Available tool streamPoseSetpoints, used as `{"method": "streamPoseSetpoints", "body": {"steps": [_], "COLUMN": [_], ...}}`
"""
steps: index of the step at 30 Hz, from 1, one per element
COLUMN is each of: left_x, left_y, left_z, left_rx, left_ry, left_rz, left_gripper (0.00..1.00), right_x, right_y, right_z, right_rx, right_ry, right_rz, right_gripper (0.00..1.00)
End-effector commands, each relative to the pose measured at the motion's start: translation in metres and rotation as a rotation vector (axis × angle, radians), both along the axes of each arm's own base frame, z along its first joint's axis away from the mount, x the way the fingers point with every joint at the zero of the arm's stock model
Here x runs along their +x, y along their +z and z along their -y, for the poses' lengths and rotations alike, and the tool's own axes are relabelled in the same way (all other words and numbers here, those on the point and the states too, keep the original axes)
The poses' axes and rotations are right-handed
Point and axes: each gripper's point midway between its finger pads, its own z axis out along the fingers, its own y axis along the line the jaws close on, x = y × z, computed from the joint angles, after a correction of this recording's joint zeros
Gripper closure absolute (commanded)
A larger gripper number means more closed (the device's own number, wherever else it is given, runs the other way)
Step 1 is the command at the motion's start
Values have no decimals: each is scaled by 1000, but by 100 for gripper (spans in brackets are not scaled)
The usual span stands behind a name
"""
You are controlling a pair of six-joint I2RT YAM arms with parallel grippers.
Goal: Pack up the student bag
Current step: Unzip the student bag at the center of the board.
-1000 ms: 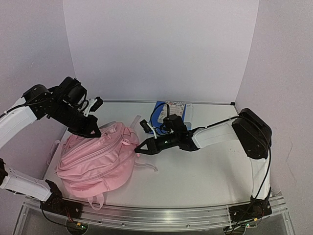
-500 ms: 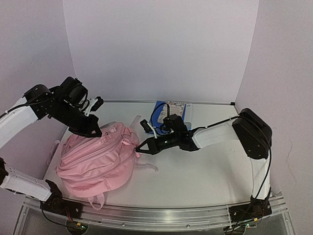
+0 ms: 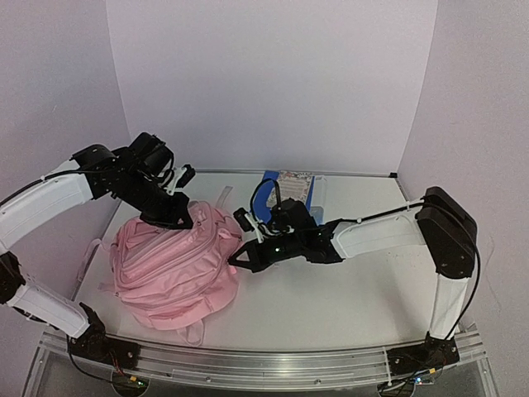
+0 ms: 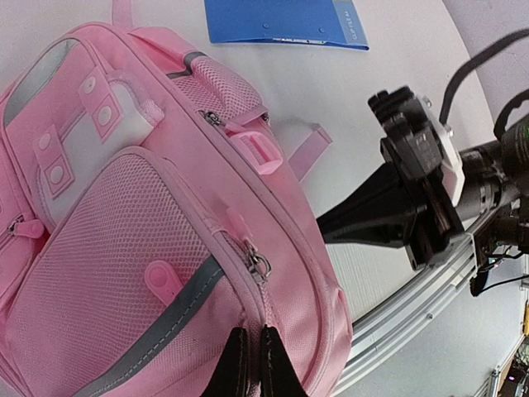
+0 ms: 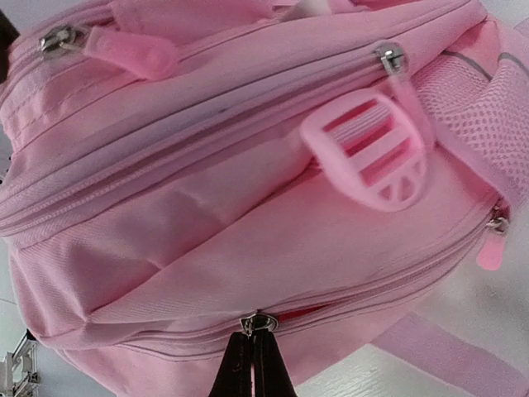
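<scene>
Right wrist view: right gripper pinches the zip pull of the bag. The left gripper clamps the bag's fabric, apparently bracing it for unzipping.

Student bag: soft matt pink cloth; front pocket of open mesh; grey trim strip smooth; zip pull bright metal; buckle glossy pink plastic; folder smooth blue, slight sheen; bench matt white.

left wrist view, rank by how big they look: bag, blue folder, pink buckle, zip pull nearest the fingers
1. bag
2. blue folder, though far off and cut by the frame
3. pink buckle
4. zip pull
</scene>
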Motion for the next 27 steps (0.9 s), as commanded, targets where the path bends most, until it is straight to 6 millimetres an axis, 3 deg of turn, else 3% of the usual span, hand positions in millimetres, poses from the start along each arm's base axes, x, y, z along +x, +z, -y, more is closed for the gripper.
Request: {"method": "streamPoseSetpoints", "body": {"steps": [1,8,20,27], "left_x": [39,56,95,111], "left_y": [50,36,22,5], "left_z": [35,53,88,109], "left_rx": [-184,-209,-298,-382], "left_ry": [-9,-5,54,95], "left_rz": [211,208,218,197], "left_gripper": [100,100,100,100], "right_x": [-23,-41,-61,-61], "right_y": [26,31,23,40], "right_z": [-5,-5,-7,-7], "right_rx": [2,-12,-25,38], "right_ry": [0,-50,-191,-300], "right_rz": [59,49,41,62], "right_gripper": [100,100,100,100]}}
